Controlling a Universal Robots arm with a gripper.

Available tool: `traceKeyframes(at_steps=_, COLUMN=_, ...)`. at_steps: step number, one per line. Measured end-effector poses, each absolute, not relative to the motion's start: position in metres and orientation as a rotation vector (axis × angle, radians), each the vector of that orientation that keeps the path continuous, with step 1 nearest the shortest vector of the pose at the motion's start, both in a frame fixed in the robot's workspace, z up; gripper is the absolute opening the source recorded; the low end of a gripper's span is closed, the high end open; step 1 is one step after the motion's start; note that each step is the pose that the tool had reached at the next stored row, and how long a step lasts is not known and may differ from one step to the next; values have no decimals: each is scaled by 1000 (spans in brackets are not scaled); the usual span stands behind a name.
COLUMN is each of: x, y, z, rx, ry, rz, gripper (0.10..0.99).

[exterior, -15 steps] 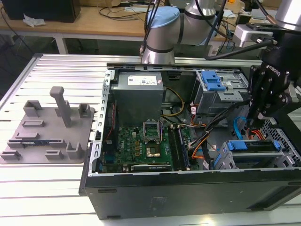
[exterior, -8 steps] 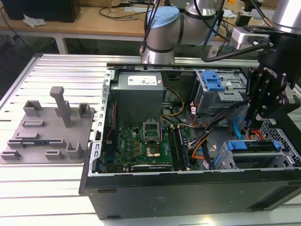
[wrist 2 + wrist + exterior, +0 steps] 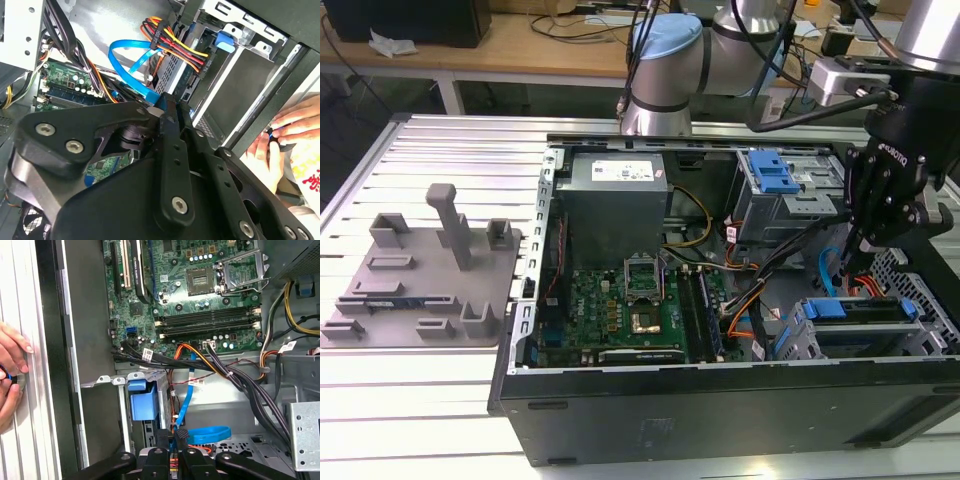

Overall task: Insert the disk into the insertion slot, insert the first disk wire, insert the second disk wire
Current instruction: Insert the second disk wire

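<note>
Even overhead light, shadowed case interior (image 3: 620,250), glare on table slats (image 3: 440,150), soft focus

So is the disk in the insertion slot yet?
In: the disk sits inside the insertion slot, its blue carrier level with the bay front.

The gripper (image 3: 170,107) has a big black body that hides its fingertips in the second wrist view, so I cannot tell if they are open or closed. A person's hand (image 3: 10,375) is cut off by the picture edge at about 9 o'clock in the first wrist view. It may be holding something small, too hidden to name.
</note>
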State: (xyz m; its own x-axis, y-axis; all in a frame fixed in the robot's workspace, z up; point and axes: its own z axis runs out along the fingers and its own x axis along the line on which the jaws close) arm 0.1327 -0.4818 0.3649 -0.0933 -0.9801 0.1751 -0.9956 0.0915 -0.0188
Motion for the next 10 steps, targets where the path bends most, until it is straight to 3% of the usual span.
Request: traceKeyframes(at_steps=10, x=133, y=-493, z=365, rx=2044, ry=-2244, rz=177, gripper=161)
